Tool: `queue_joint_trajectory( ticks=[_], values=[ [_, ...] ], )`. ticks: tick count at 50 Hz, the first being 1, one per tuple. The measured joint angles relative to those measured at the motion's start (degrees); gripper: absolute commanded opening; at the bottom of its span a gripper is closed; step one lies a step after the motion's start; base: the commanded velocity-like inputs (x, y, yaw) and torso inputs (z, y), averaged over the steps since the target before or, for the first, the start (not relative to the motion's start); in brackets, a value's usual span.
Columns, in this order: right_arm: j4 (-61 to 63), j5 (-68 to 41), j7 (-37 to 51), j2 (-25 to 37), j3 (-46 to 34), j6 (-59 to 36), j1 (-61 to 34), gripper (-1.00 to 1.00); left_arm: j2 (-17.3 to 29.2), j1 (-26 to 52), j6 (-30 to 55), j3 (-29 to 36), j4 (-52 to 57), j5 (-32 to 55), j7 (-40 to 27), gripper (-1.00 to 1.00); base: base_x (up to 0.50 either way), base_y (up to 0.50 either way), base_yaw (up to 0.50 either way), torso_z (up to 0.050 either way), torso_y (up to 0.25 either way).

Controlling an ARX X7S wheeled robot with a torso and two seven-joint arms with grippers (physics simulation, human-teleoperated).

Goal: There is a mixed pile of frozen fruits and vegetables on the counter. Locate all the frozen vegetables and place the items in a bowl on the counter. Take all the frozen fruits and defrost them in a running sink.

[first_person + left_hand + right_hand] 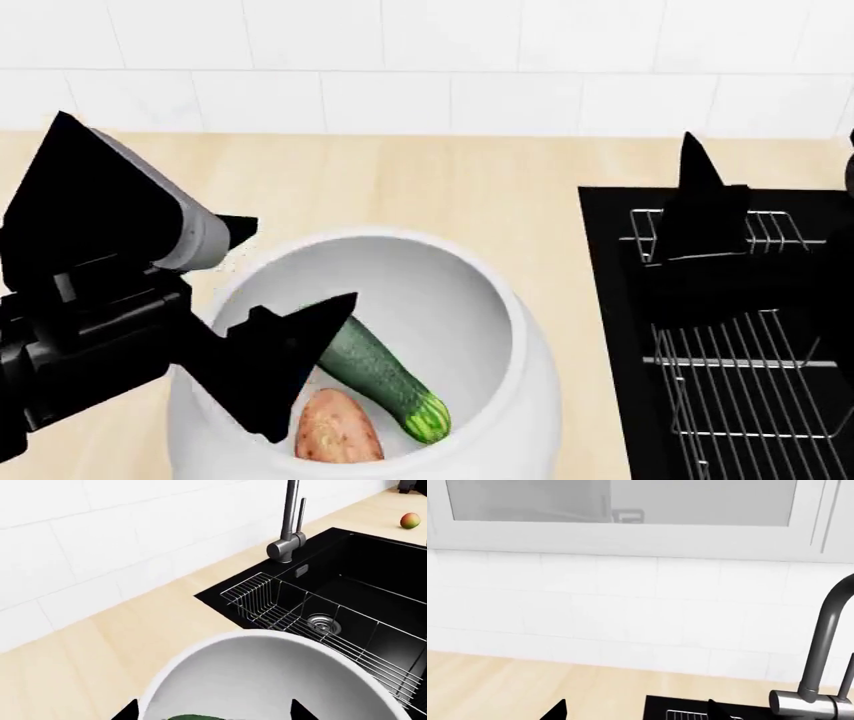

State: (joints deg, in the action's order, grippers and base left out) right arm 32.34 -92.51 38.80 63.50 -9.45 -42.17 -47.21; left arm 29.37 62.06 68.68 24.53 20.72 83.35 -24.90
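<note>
Bowl [527, 330] | holds zucchini [380, 375], sweet potato [336, 430] | mango [410, 521] past sink [373, 580]

White bowl [521, 330] sits on the beige wood-look counter [441, 180], deep and round, just beside the black sink [614, 330]. Inside it, 2 vegetables: the dark green zucchini [380, 375] lies slanted, its light green stem end toward the near rim, and the pinkish-orange speckled sweet potato [334, 430] lies right against it. In the left wrist view the bowl's rim [267, 637] fills the foreground. The sink basin shows its round steel drain [323, 623] under a wire rack [267, 605], steel faucet [288, 525] at the back edge. On the counter past the sink, 1 mango [409, 521], yellow-green with a red blush, sits alone.
</note>
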Motion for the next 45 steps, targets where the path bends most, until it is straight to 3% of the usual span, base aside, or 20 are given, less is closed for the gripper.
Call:
queue_joint_trajectory(
  ticks=[10, 20, 31, 45],
  values=[
    [1.10, 0.69, -0.13, -0.25, 0.45, 0.65, 0.73, 1.00, 4.69, 0.15, -3.53, -6.21, 1.80, -0.43, -3.57, 1.00, 0.00, 0.00, 0.00, 0.000, 0.000],
    [2.72, 7.29, 2.40, -3.13, 0.80, 3.90, 5.40, 1.00, 10.36, -10.31, -10.68, -12.07, 10.27, -10.15, -11.21, 1.00, 0.00, 0.00, 0.00, 0.000, 0.000],
    [0.97, 21.02, 2.57, -9.71, -4.59, 6.85, 9.37, 1.00, 8.82, -21.61, -20.86, -10.27, 11.00, -25.34, -13.85, 1.00, 0.00, 0.00, 0.00, 0.000, 0.000],
    [-2.86, 28.60, -0.65, -13.52, -7.20, 10.46, 12.71, 1.00, 6.95, -25.12, -26.21, -7.98, 8.12, -32.87, -12.47, 1.00, 0.00, 0.00, 0.00, 0.000, 0.000]
  ],
)
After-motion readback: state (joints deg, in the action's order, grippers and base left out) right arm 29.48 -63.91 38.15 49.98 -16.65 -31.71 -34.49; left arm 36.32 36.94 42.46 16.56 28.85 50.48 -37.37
